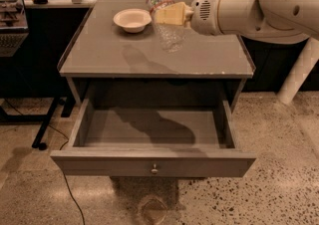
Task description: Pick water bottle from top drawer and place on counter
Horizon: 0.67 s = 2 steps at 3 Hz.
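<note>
- The hand [172, 15] is clenched around the middle of the bottle [172, 37], its tan fingers [167, 16] pressed against the clear plastic.
- The bottle hangs tilted over the back half of the table [99, 55], white cap up and leaning to the left, base pointing down toward the table top.
- The bottle's shadow [142, 62] falls on the table apart from its base, so the bottle is not resting on the surface.
- A small white bowl [132, 20] sits on the table just left of the bottle.
- The white arm [259, 5] reaches in from the right.
- Below the table, the drawer [99, 164] stands pulled out, with a round knob [154, 168] at the centre of its front panel.
</note>
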Each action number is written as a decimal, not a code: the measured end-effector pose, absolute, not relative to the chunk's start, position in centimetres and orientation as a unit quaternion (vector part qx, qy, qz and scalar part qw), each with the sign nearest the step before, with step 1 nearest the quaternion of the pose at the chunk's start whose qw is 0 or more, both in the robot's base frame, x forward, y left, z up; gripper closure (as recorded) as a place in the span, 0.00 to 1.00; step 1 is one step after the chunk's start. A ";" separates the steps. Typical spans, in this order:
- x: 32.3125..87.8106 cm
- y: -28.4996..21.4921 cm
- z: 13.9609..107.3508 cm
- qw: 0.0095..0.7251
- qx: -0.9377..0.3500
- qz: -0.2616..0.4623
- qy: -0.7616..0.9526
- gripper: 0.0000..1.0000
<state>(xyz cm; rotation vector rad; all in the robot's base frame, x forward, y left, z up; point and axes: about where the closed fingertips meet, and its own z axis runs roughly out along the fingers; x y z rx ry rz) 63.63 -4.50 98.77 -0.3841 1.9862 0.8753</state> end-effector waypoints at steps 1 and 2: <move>63.6 -4.5 98.8 0.452 -0.155 0.354 0.804 1.00; 63.7 -5.5 98.6 0.464 -0.132 0.351 0.802 1.00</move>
